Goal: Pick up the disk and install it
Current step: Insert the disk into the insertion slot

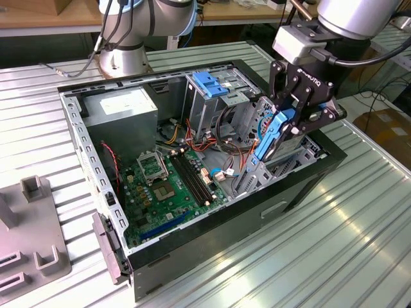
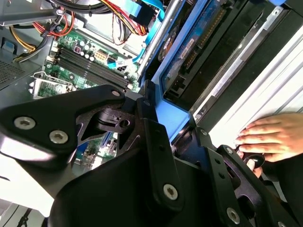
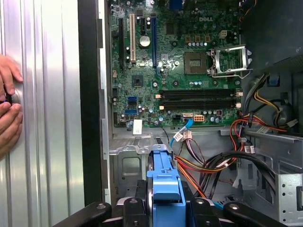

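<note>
Black gripper (image 1: 290, 120) was clamped on the disk (image 1: 270, 141). Its smooth blue plastic rail sat edge-on, tilted over the grey metal bay inside the open black case (image 1: 212, 240), beside the green motherboard (image 1: 168, 186). Print too small to read.

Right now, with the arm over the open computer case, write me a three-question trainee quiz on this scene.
1. True or false: the black gripper is shut on the flat grey metal disk in its bright blue plastic caddy.
2. Fill in: in the first wrist view, a person's ____ rest on the ribbed metal table beside the open black computer case.
3. How is the disk held? A) flat on the table; B) on edge, tilted, over the case; C) standing upright on the table.
Key: 1 true; 2 hands; 3 B.
</note>
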Controlling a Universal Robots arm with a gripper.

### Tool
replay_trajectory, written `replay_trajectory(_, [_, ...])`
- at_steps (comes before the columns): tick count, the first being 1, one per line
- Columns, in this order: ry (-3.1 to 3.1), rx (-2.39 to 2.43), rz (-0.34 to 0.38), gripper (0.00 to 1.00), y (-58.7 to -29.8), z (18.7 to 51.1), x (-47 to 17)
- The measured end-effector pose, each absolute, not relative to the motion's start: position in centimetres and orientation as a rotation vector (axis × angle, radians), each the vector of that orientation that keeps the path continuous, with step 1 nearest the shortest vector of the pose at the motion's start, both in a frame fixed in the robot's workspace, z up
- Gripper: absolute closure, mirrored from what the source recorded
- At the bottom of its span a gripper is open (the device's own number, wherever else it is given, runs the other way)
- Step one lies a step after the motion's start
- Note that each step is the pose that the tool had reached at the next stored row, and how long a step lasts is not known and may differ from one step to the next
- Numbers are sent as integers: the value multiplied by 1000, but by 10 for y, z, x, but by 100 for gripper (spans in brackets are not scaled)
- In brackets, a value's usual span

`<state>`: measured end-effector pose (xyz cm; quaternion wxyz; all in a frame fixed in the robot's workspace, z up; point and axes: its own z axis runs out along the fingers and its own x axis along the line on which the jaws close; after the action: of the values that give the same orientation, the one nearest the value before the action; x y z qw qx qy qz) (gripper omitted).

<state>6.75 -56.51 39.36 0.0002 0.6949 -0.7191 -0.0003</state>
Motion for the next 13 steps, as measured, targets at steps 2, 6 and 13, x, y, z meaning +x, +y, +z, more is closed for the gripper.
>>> replay_trajectory(2, [-2259,2183,-1,63,-565,391,68])
replay_trajectory(6, [-2260,2183,0,63,-565,385,68])
replay_trajectory(13, [-2260,2184,1,63,-565,372,68])
